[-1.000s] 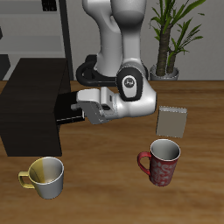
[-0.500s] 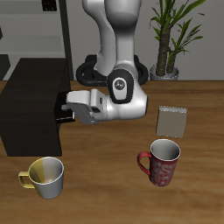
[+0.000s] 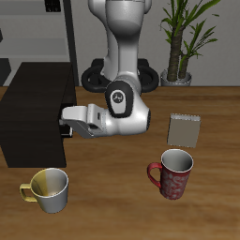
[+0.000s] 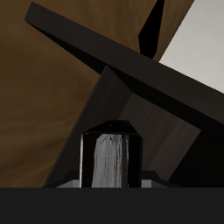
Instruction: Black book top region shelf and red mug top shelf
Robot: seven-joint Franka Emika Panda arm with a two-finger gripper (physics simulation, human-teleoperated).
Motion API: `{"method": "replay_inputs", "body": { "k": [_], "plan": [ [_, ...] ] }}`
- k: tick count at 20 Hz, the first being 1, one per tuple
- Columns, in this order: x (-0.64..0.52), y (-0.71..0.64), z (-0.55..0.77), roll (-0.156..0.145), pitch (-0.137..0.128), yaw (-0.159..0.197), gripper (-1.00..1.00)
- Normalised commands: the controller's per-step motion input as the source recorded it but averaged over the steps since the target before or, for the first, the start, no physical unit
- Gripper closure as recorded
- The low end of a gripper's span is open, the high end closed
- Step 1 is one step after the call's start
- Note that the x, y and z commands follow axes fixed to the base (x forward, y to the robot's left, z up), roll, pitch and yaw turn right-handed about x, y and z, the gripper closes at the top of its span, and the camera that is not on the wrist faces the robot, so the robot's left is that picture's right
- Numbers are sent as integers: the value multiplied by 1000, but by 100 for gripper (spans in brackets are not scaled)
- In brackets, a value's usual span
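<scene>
My gripper [image 3: 67, 121] is shut on the black book [image 4: 112, 161], a thin black book with pale page edges facing the wrist camera. In the exterior view the book is only a dark sliver [image 3: 66, 132] against the shelf. The shelf [image 3: 33, 111] is a low black-brown cabinet; the gripper is at its open side, below the top edge. The shelf's dark panels [image 4: 131, 72] fill the wrist view close ahead. The red mug [image 3: 172, 174] stands upright near the table's front edge, well away from the gripper.
A yellow-and-white mug [image 3: 47, 187] stands near the front edge, before the shelf. A grey book [image 3: 184, 129] stands upright behind the red mug. A potted plant [image 3: 180, 42] stands at the back beside the robot's base.
The arm has pushed the black book a short way further into the shelf's open side. The mugs and grey book have not moved.
</scene>
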Motion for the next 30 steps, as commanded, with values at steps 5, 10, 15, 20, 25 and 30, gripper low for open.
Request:
{"method": "replay_inputs", "body": {
  "k": [5, 10, 15, 20, 25, 30],
  "plan": [
    [81, -194, -135, 79, 86, -73, 100],
    [117, -113, -108, 291, 36, -310, -100],
    [37, 105, 65, 176, 52, -130, -100],
    [22, 52, 111, 66, -25, -26, -100],
    [-52, 120, 105, 67, -47, -18, -100],
    [46, 306, 175, 173, -121, -31, -100]
  ]
}}
